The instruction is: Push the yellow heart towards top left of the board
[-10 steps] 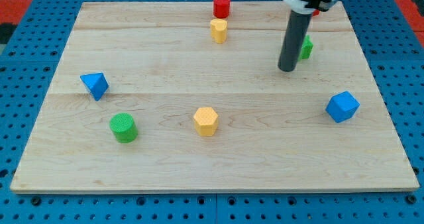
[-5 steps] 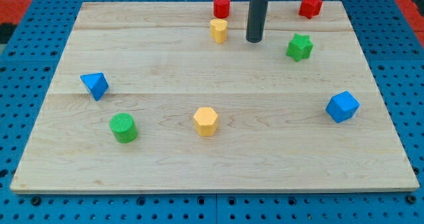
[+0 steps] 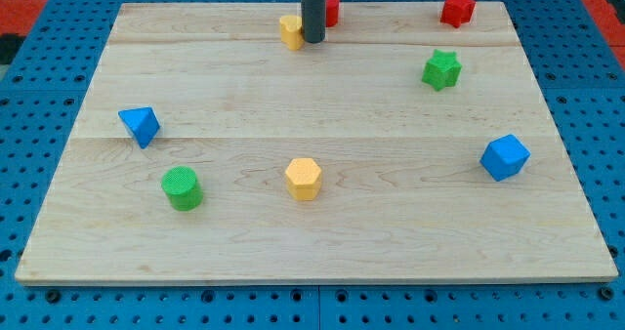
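The yellow heart [image 3: 290, 31] lies near the view's top, a little left of centre, on the wooden board [image 3: 312, 242]. My tip [image 3: 312, 40] stands right against the heart's right side; the dark rod rises straight up out of the view. The rod hides the left part of the red cylinder [image 3: 332, 8] just behind it.
A red star [image 3: 455, 8] is at the top right, a green star [image 3: 441, 69] below it. A blue cube [image 3: 504, 157] sits at the right, a yellow hexagonal block [image 3: 304, 179] low in the middle, a green cylinder [image 3: 182, 188] and a blue pyramid-like block [image 3: 140, 126] at the left.
My tip has swept from the right of the board leftwards and up to the yellow heart, and the heart has slid left and slightly up. The other blocks have not moved.
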Tool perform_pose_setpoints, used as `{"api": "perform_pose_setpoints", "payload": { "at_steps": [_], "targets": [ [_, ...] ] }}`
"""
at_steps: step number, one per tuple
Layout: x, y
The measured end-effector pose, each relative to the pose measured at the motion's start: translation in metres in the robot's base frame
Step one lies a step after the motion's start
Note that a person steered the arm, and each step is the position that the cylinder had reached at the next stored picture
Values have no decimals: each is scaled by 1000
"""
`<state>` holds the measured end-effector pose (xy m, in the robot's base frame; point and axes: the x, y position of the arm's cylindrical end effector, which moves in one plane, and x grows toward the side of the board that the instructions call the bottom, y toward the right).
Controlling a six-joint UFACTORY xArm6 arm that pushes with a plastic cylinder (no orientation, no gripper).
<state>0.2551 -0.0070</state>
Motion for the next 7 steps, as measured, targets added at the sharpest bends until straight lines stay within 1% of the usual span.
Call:
{"api": "perform_pose_setpoints", "payload": {
  "at_steps": [2, 3, 4, 5, 6, 7],
  "targets": [
    [-47, -36],
    [-37, -70],
    [-12, -38],
    [4, 14],
    [19, -23],
    [2, -86]
  ]
}}
